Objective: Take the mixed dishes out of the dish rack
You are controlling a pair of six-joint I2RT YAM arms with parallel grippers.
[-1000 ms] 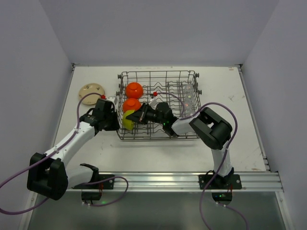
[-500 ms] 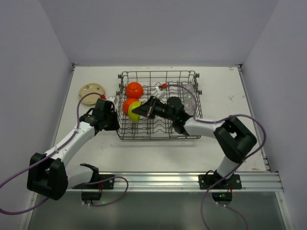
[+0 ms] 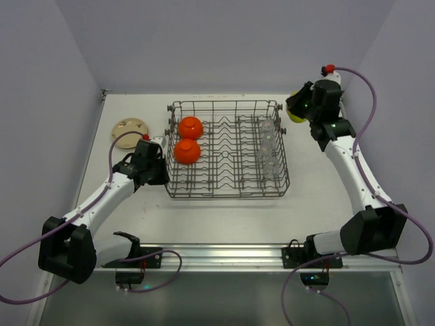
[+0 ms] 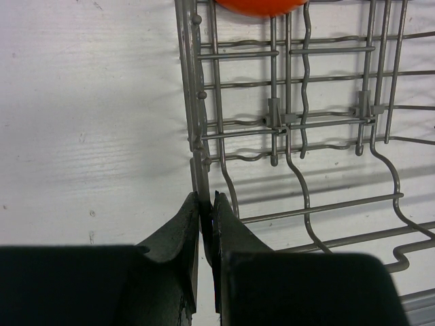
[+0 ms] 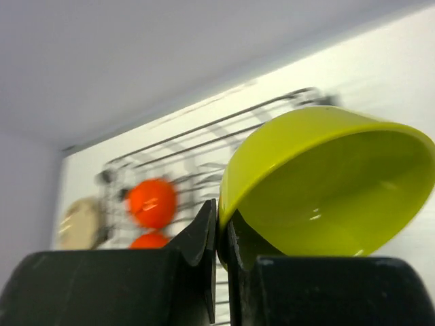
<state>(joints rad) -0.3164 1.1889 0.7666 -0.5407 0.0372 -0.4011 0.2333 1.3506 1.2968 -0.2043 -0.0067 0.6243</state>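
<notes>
- Pale lilac walls (image 3: 224, 47) close in a white tabletop (image 3: 224, 217), with both arms bolted along its near edge.
- The dish rack (image 3: 224, 195), a grey wire basket, sits in the middle of the tabletop.
- Two orange bowls (image 3: 190, 126) rest upside down in the rack's left part, one behind the other.
- Several clear glasses (image 3: 267, 142) stand in rows down the rack's right part.
- The middle rows of tines hold nothing that I can see.
- The right arm reaches far out past the rack's far right corner, with its wrist raised.
- The right claw (image 5: 221, 221) is pressed together on the rim of the yellow-green bowl (image 5: 326, 190), one finger inside the rim and one outside.
- That bowl hangs in the air, tipped on its side, outside the rack and well apart from it.
- The left arm lies low beside the rack's left side.
- The left claw (image 4: 206, 204) is pinched onto the upright wire of the rack's left wall, near the front corner.
- A tan plate (image 3: 128, 129) lies flat on the tabletop left of the rack, apart from it.
</notes>
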